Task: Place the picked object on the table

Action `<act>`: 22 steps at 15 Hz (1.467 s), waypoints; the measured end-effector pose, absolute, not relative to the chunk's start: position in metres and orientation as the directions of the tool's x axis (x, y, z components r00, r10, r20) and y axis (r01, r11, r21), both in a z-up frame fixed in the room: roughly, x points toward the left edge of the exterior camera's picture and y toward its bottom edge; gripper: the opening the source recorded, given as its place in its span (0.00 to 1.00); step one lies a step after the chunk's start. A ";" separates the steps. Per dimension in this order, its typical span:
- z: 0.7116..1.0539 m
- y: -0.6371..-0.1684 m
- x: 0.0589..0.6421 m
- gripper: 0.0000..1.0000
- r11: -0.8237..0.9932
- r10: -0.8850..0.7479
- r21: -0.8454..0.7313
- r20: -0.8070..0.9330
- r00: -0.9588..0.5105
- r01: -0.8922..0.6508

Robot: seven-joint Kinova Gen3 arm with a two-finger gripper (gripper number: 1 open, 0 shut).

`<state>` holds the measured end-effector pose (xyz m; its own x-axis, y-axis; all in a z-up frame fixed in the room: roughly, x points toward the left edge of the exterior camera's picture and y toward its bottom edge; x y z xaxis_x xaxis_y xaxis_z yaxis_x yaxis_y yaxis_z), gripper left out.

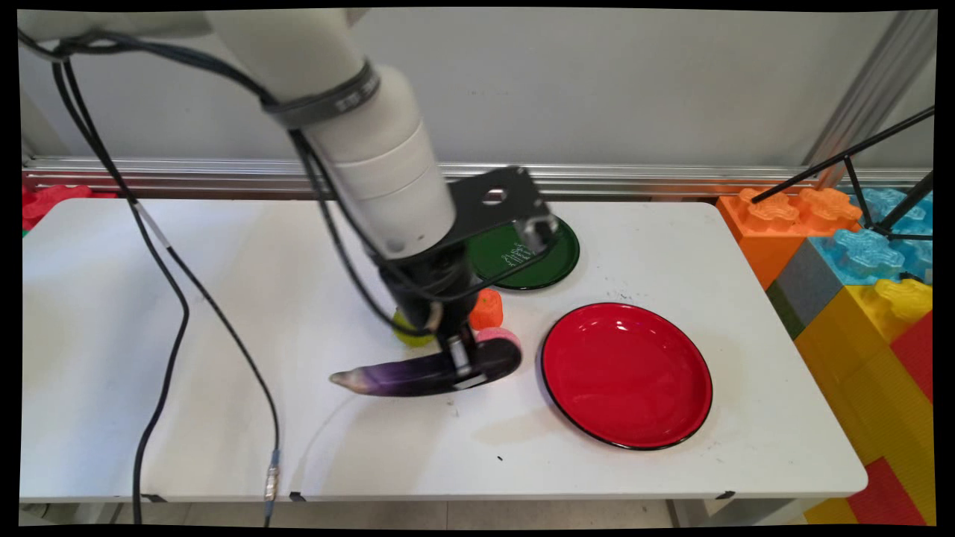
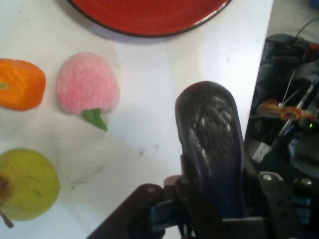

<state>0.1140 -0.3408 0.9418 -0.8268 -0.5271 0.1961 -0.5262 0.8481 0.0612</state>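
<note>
Glossy red plate point(image 1: 627, 377) and shiny plastic-looking eggplant point(image 1: 418, 374) on a smooth, matt white worktop point(image 1: 224, 432).

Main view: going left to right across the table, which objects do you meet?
Eggplant held in the jaws of the gripper → red plate. The small fruits and green plate overlap behind the arm, so I leave them out.

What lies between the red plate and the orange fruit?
The pink peach sits between the red plate and the orange fruit; the hand view shows it best.
</note>
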 end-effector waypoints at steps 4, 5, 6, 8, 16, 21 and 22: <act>0.920 -0.338 0.133 0.00 0.869 -0.490 0.021 0.156 -0.857 -0.494; 0.916 -0.338 0.135 0.00 0.873 -0.484 0.014 0.152 -0.862 -0.488; 0.910 -0.338 0.139 0.00 0.878 -0.475 0.005 0.145 -0.868 -0.479; 0.899 -0.338 0.144 0.00 0.886 -0.458 -0.008 0.139 -0.878 -0.463; 0.857 -0.335 0.170 0.00 0.909 -0.407 -0.051 0.105 -0.908 -0.413; 0.834 -0.334 0.182 0.00 0.912 -0.397 -0.068 0.103 -0.912 -0.405; 0.830 -0.334 0.184 0.00 0.912 -0.397 -0.072 0.104 -0.912 -0.405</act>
<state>0.1838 -0.3344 0.8302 -0.9121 -0.3965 0.1036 -0.4045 0.9117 -0.0720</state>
